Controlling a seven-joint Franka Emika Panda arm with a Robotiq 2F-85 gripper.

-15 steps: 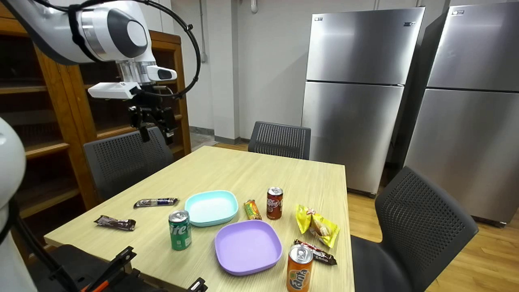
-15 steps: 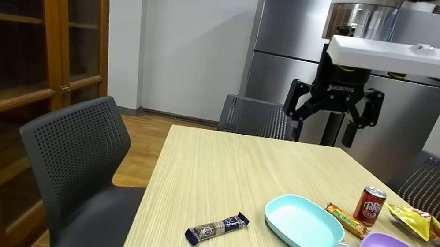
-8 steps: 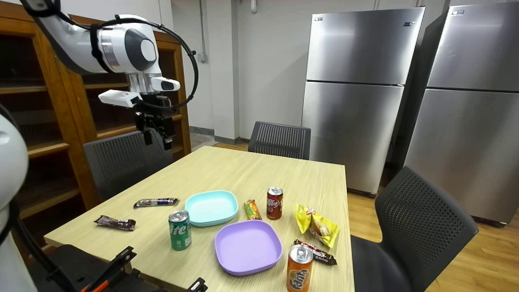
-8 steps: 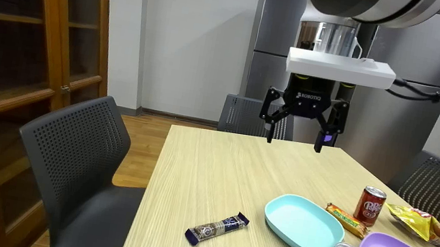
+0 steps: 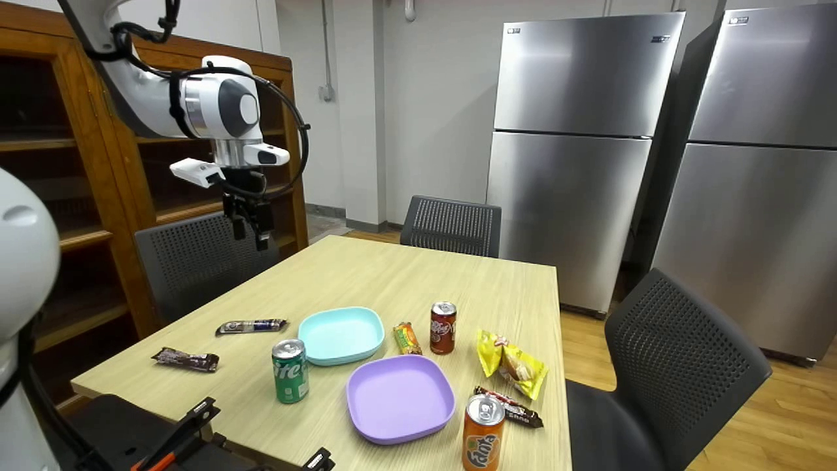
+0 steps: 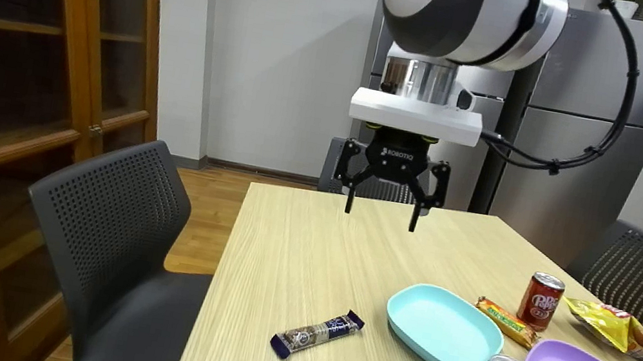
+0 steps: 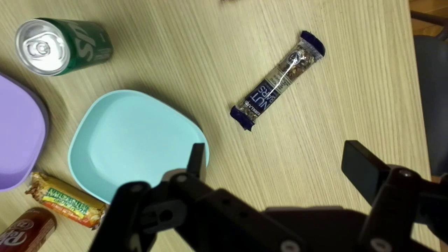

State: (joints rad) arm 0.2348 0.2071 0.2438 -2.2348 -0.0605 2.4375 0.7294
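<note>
My gripper [image 7: 274,152] is open with nothing between its fingers [image 7: 362,168]. It hangs above the far part of the table in an exterior view [image 6: 379,220]. It also shows in an exterior view [image 5: 251,243], in front of a chair back. In the wrist view a nut bar with dark blue ends [image 7: 278,80] lies on the table ahead of the fingers. A light blue tray [image 7: 129,136] lies below, its edge partly hidden by a finger. A green Sprite can [image 7: 84,47] stands beside the tray. The bar also shows in both exterior views [image 5: 252,326] [image 6: 316,334].
A purple tray [image 5: 400,399], a yellow-orange bar [image 5: 407,338], a Dr Pepper can [image 5: 443,327], a yellow bag [image 5: 513,363], an orange Fanta can [image 5: 484,432] and dark wrapped bars [image 5: 186,360] stand or lie on the table. Chairs [image 5: 451,226] surround it.
The arm and open gripper have come lower. The gripper has shifted left in an exterior view, from before the fridge to before the far chair. The objects on the table have not moved.
</note>
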